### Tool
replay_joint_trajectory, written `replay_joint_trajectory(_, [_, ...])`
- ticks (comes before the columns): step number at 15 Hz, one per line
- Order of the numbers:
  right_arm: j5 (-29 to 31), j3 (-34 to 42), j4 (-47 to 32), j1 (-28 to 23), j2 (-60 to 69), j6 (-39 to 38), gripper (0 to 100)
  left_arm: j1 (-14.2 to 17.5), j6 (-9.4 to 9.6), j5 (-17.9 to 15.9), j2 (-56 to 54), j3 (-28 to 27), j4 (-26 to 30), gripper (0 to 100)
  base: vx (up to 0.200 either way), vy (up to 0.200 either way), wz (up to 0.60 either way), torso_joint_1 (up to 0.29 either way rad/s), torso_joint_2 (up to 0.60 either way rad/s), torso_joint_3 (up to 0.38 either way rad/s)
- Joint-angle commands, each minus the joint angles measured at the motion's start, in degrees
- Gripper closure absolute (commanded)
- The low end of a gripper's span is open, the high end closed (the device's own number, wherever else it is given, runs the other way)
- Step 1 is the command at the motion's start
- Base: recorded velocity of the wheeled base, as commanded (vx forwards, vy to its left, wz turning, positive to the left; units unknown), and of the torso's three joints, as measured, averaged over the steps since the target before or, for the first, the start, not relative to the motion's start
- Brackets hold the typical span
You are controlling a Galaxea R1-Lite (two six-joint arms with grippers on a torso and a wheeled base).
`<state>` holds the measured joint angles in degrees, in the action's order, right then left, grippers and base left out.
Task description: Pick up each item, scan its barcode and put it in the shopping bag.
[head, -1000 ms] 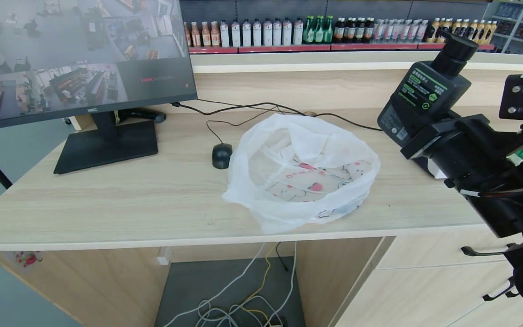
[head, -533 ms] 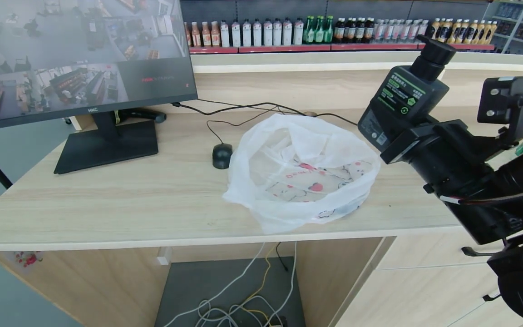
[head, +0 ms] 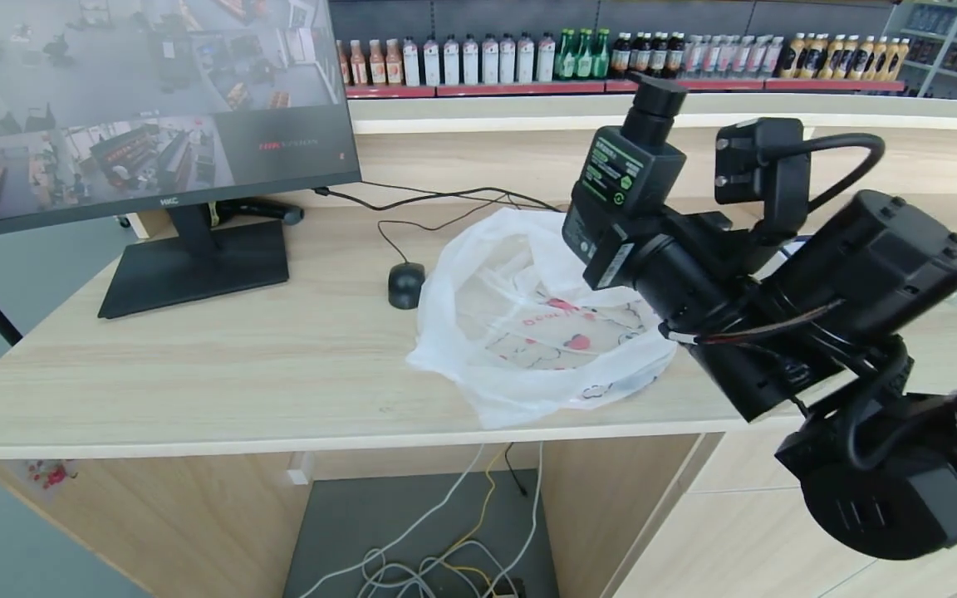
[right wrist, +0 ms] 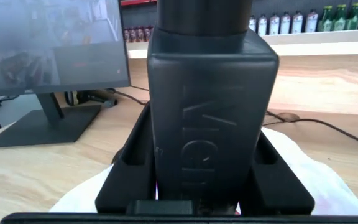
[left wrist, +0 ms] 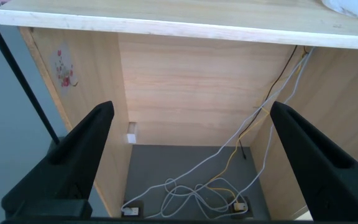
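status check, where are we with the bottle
Right pincer shut on black bottle, held over shopping bag. Left pincer open, low below counter. Bag mouth open, nothing blocking.

Your head camera looks forward and down on the shopping bag from well back; your right wrist camera shares it, close above. Your left wrist camera faces below the bag.

Dark square bottle (black cap, green label) tilts in the right gripper above the right rim of the white shopping bag, open on the counter.
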<state>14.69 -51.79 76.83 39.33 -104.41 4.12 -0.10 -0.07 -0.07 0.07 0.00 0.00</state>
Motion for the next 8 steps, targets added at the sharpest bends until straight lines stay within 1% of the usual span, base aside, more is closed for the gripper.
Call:
replay_joint_trajectory(1, [1.22,-6.66,-2.82,1.28,-4.31,1.24,100,0.01,-0.01,-0.01,0.01,0.0,0.0,0,0.0,0.0,0.0,0.0,0.0,0.0])
replay_joint_trajectory(2, [2.89,-9.47,-2.82,1.72,-6.59,2.38,100,0.01,-0.01,-0.01,0.01,0.0,0.0,0,0.0,0.0,0.0,0.0,0.0,0.0])
replay_joint_trajectory(3, [3.42,-10.35,-2.82,2.6,-7.56,2.47,100,0.01,-0.01,-0.01,0.01,0.0,0.0,0,0.0,0.0,0.0,0.0,0.0,0.0])
replay_joint_trajectory(6, [5.44,-10.79,-2.82,3.83,-10.81,3.61,100,0.01,-0.01,-0.01,0.01,0.0,0.0,0,0.0,0.0,0.0,0.0,0.0,0.0])
replay_joint_trajectory(8, [7.9,-12.02,-2.82,5.06,-13.1,3.79,100,0.01,-0.01,-0.01,0.01,0.0,0.0,0,0.0,0.0,0.0,0.0,0.0,0.0])
